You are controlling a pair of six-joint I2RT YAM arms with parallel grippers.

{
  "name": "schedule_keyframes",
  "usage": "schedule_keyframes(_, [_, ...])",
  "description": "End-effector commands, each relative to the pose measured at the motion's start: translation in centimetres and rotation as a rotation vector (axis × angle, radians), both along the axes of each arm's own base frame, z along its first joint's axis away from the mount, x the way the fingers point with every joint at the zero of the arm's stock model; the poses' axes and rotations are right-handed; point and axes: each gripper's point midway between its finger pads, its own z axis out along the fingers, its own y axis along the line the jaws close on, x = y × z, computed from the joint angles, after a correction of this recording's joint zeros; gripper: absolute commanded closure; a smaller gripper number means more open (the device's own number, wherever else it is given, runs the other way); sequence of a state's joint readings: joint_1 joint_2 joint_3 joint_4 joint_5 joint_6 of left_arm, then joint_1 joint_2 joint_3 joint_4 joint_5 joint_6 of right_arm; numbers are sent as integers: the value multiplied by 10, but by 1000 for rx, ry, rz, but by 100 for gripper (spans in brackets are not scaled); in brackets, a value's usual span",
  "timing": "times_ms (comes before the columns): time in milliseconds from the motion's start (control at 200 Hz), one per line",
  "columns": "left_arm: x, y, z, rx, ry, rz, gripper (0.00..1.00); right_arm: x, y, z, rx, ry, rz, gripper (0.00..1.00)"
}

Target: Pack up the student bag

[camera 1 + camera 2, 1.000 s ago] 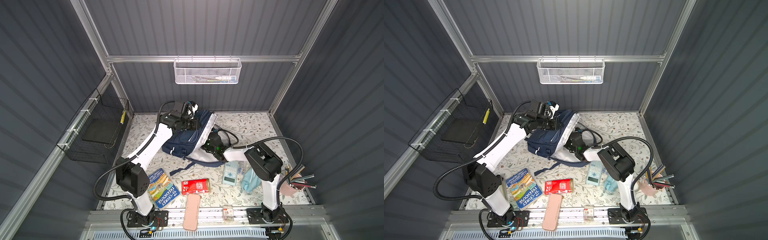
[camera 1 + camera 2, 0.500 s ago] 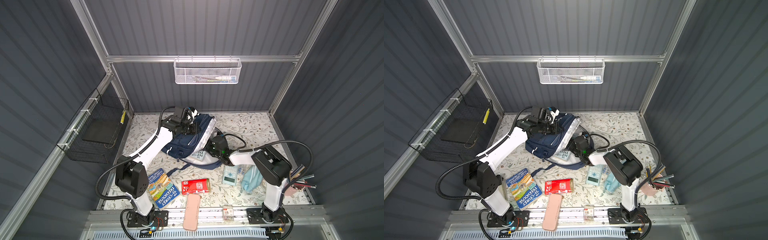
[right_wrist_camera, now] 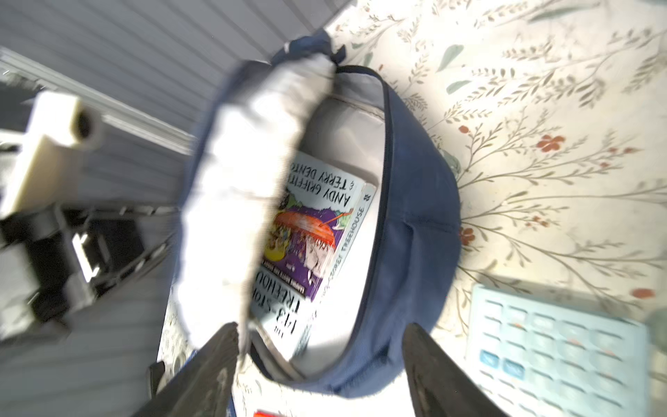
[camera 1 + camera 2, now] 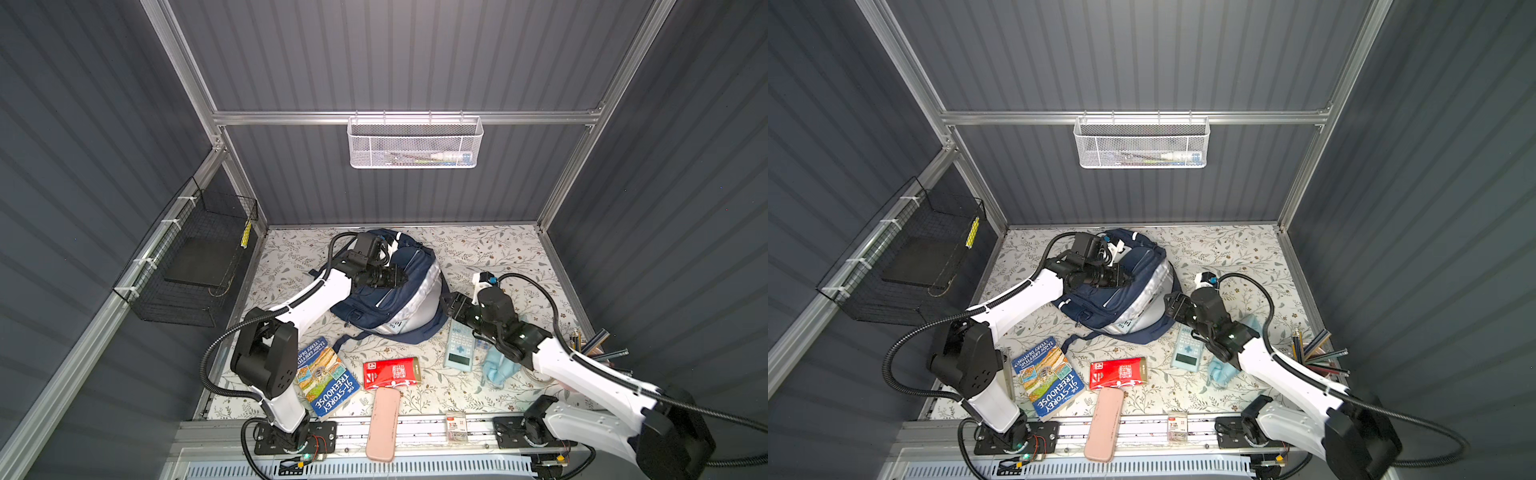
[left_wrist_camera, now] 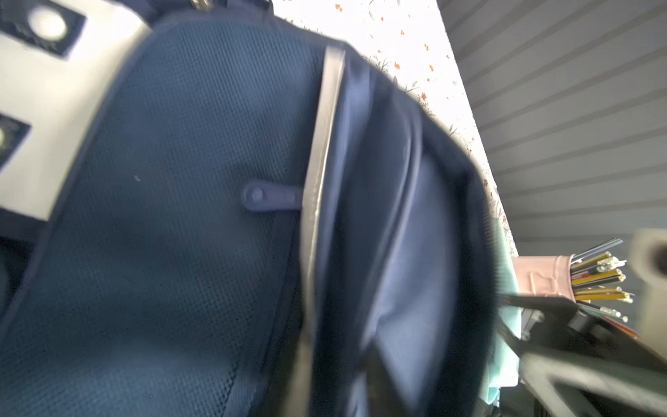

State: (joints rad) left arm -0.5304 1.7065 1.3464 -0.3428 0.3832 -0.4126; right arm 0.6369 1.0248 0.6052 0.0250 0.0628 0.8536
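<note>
- In both top views the student bag (image 4: 395,299) (image 4: 1125,291), a navy backpack, lies on its side on the floral table (image 4: 490,249). It sits toward the back, a little left of the middle, with its pale-lined mouth facing the right arm.
- The left gripper (image 4: 398,277) (image 4: 1126,281) is over the bag's upper side. From above I cannot tell whether its jaws are apart or together.
- The right gripper (image 4: 448,300) (image 4: 1170,302) is just beside the bag's mouth, above the far end of a light-blue calculator (image 4: 459,347).
- In front of the bag lie a "91-Storey Treehouse" book (image 4: 328,382), a red packet (image 4: 390,372) and a pink pencil case (image 4: 384,424). A cup of pencils (image 4: 598,345) stands at the right edge.
- In the left wrist view, blurred navy mesh fabric of the bag (image 5: 180,234) fills most of the frame. A grey stripe (image 5: 321,162) runs across it, with a zip pull (image 5: 267,196) touching the stripe. The gripper's own fingers do not show clearly, so its state cannot be told here either.
- In the right wrist view, the right gripper (image 3: 321,335) has its fingers (image 3: 216,361) spread wide, pinching nothing, just in front of the bag's open mouth.
- Inside the bag (image 3: 415,216), a "143-Storey Treehouse" book (image 3: 317,234) lies against the white lining.
- The calculator (image 3: 559,346) lies on the table just beside the bag.
</note>
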Motion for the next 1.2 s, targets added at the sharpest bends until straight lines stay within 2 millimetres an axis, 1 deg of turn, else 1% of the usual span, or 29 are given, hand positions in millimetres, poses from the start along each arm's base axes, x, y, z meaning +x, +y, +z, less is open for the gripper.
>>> schedule_keyframes(0, [6, -1, 19, -49, -36, 20, 31, -17, 10, 8, -78, -81, 147, 22])
schedule_keyframes(60, [6, 3, 35, -45, -65, 33, 18, -21, 20, 11, -114, -87, 215, 19])
schedule_keyframes(75, [6, 4, 39, -43, -70, 36, 16, -21, 22, 11, -125, -81, 229, 18])
schedule_keyframes(85, [6, 6, 42, -39, -77, 41, 14, -23, 23, 6, -139, -66, 237, 18])
schedule_keyframes(130, [4, 11, 56, -35, -101, 52, 7, -25, 32, 5, -162, -57, 282, 18])
schedule_keyframes(165, [2, 19, 59, -5, -107, 78, 3, -27, 42, 7, -164, -65, 316, 18])
schedule_keyframes(200, [-2, 26, 65, 7, -115, 93, 0, -30, 53, 8, -158, -72, 354, 17])
schedule_keyframes(235, [-5, 34, 75, 3, -125, 114, 0, -33, 65, 11, -145, -75, 397, 17])
schedule_keyframes(240, [-6, 35, 77, 2, -126, 117, 0, -33, 67, 8, -149, -64, 402, 17])
schedule_keyframes(255, [-8, 40, 79, 4, -123, 125, 0, -34, 72, 2, -158, -43, 420, 16])
schedule_keyframes(310, [-17, 60, 78, 0, -85, 169, 0, -36, 90, -2, -176, -16, 471, 13])
schedule_keyframes(375, [-30, 90, 67, 16, -34, 235, 0, -42, 115, -5, -175, -17, 555, 11])
schedule_keyframes(405, [-37, 106, 57, 56, -11, 272, 0, -43, 124, -7, -168, -15, 583, 11])
schedule_keyframes(485, [-63, 151, 25, 259, 49, 363, 0, -47, 147, -19, -140, 10, 645, 9])
schedule_keyframes(525, [-79, 171, 9, 358, 102, 399, 0, -48, 155, -27, -138, 34, 663, 9])
schedule_keyframes(580, [-101, 189, -8, 439, 172, 431, 0, -47, 165, -38, -143, 66, 676, 8])
schedule_keyframes(665, [-130, 211, -31, 489, 239, 506, 0, -48, 179, -47, -123, 92, 722, 8])
schedule_keyframes(710, [-141, 221, -37, 522, 256, 540, 0, -46, 184, -50, -123, 97, 724, 8])
schedule_keyframes(725, [-143, 224, -38, 528, 258, 554, 0, -50, 188, -48, -106, 105, 757, 8])
schedule_keyframes(745, [-151, 232, -41, 566, 284, 570, 0, -51, 191, -49, -104, 108, 772, 7])
schedule_keyframes(795, [-159, 246, -38, 634, 308, 614, 0, -51, 196, -49, -97, 103, 790, 7])
schedule_keyframes(845, [-168, 263, -35, 705, 348, 715, 0, -51, 202, -51, -81, 101, 804, 7])
schedule_keyframes(896, [-179, 270, -38, 733, 407, 766, 4, -53, 210, -52, -54, 96, 841, 6])
schedule_keyframes(956, [-194, 271, -49, 731, 492, 822, 4, -58, 221, -53, -35, 85, 910, 5])
schedule_keyframes(991, [-200, 270, -56, 716, 521, 838, 5, -57, 225, -55, -44, 84, 926, 5])
schedule_keyframes(1036, [-208, 274, -63, 713, 539, 878, 5, -54, 231, -58, -62, 84, 944, 5])
schedule_keyframes(1136, [-213, 282, -70, 692, 519, 956, 9, -49, 241, -63, -95, 63, 981, 6])
schedule_keyframes(1191, [-214, 280, -75, 665, 525, 977, 10, -51, 246, -67, -94, 82, 1012, 7])
